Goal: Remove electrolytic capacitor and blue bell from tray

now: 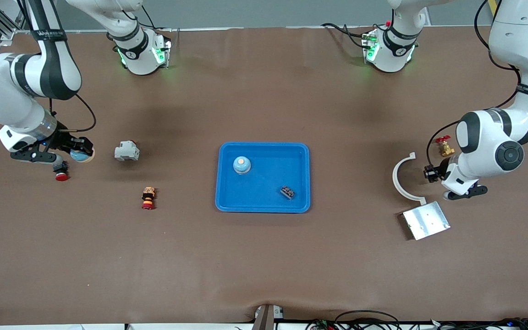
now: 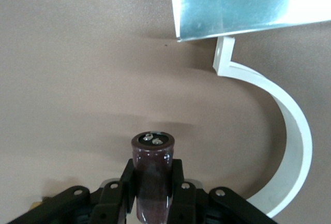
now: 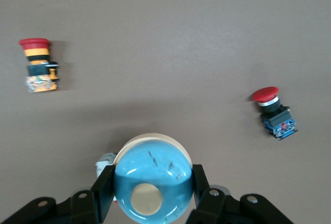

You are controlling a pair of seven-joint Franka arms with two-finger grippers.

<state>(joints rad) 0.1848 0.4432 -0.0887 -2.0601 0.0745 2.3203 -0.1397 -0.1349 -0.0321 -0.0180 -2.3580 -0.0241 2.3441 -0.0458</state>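
My right gripper (image 1: 79,152) is shut on a blue bell (image 1: 82,156) with a cream button and holds it over the table at the right arm's end. In the right wrist view the bell (image 3: 152,182) sits between the black fingers (image 3: 101,185). My left gripper (image 1: 431,173) is shut on a dark maroon capacitor (image 2: 152,172), which stands up between the fingers (image 2: 178,182), beside a white curved piece (image 1: 404,178). A blue tray (image 1: 264,206) at the table's middle holds a second blue bell (image 1: 241,165) and a small dark part (image 1: 287,192).
At the right arm's end lie a red push button (image 1: 61,175), a grey block (image 1: 126,151) and a red-and-yellow stop button (image 1: 148,197). At the left arm's end lie a metal plate (image 1: 426,220) and a red-handled brass valve (image 1: 443,145).
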